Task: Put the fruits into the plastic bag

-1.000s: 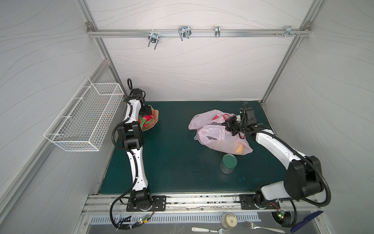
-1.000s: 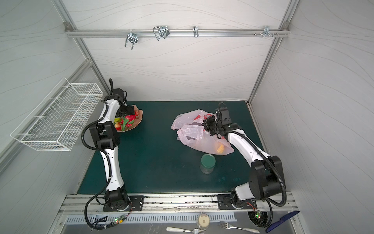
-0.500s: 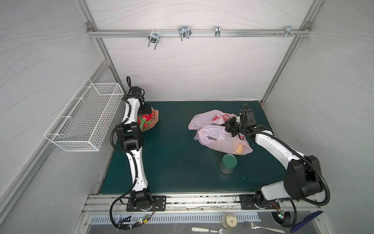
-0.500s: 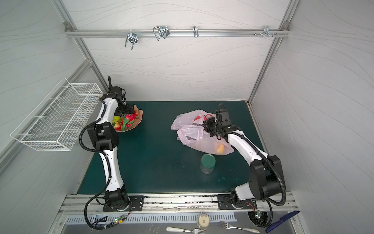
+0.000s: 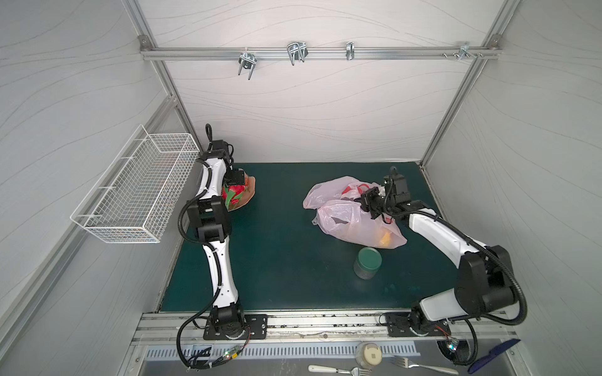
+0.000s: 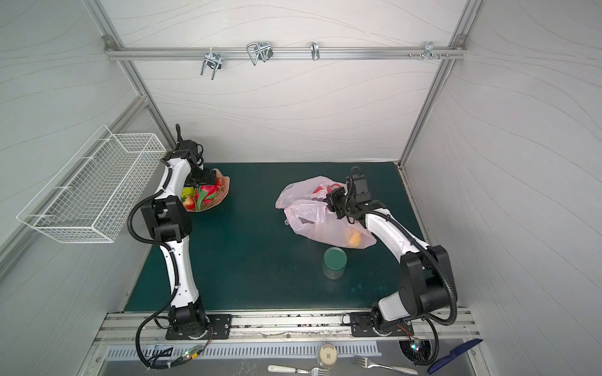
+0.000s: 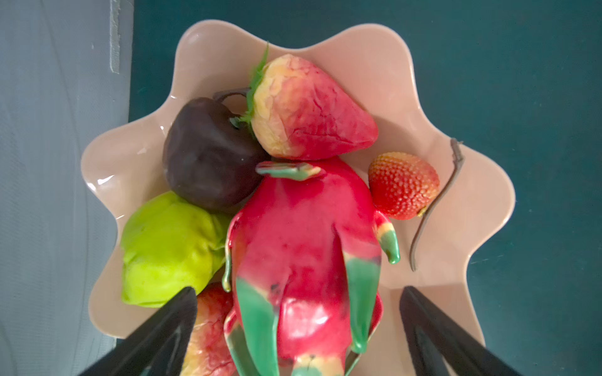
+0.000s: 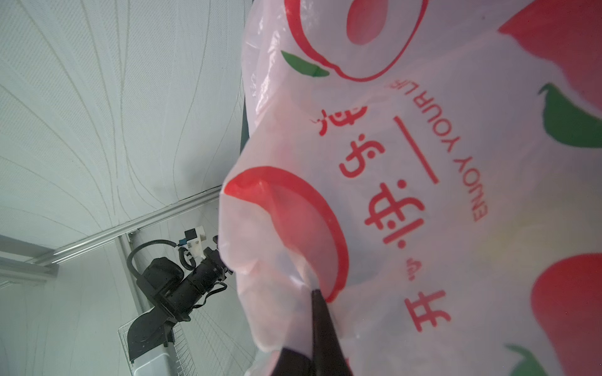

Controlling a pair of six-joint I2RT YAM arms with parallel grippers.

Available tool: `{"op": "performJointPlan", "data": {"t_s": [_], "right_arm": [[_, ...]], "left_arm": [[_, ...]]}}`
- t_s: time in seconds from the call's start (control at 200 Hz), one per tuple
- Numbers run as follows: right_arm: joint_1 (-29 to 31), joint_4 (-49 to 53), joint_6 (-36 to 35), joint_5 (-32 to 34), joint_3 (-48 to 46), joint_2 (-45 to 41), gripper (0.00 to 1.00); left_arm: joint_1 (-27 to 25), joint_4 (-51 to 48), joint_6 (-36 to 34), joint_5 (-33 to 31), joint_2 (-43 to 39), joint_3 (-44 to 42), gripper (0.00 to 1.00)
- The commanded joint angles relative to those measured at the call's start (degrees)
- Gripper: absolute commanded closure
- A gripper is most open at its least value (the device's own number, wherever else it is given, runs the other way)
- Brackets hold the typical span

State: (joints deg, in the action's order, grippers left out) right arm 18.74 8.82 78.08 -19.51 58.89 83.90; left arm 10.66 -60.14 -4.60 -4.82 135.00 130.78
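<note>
My left gripper (image 7: pixel 298 312) is open above the peach-coloured dish (image 7: pixel 472 201), its black fingers (image 7: pixel 169 325) either side of the pink-green dragon fruit (image 7: pixel 303 247) without touching it. Around it lie a large strawberry (image 7: pixel 309 110), a small red lychee, a dark brown round fruit (image 7: pixel 208 156) and a green lime (image 7: pixel 169 250). My right gripper (image 8: pixel 314 293) is shut on a fold of the plastic bag (image 8: pixel 423 162). In both top views the bag (image 5: pixel 351 221) (image 6: pixel 312 224) lies at the mat's right, an orange-yellow fruit (image 5: pixel 384 239) showing through it.
A green-lidded glass jar (image 5: pixel 368 262) stands just in front of the bag. A white wire basket (image 5: pixel 140 188) hangs on the left wall beside my left arm. The dish (image 6: pixel 224 188) sits in the mat's back left corner. A loose stem (image 7: pixel 436 201) lies in the dish.
My left gripper has shifted slightly over the dish and its jaws have spread a little wider. The right gripper still pinches the bag in the same place.
</note>
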Motion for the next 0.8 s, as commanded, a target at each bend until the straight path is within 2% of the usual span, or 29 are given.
{"op": "performJointPlan", "data": {"t_s": [0.0,0.44,0.795], "right_arm": [[-0.34,-1.61,1.28,-0.7,0.02,1.08,1.0],[-0.88,-2.49,1.22,-2.4,0.77,4.23,1.0],[-0.85,-1.27,0.56,-3.0,1.57,5.76,1.0]], "left_arm": [[-0.25,-0.83,-1.81,1.49,2.11,1.41,0.01],[-0.37,-1.53,-5.49,4.9,6.77,2.94,0.01],[-0.46,1.05,-5.68,-0.19,9.35,6.16,0.01]]}}
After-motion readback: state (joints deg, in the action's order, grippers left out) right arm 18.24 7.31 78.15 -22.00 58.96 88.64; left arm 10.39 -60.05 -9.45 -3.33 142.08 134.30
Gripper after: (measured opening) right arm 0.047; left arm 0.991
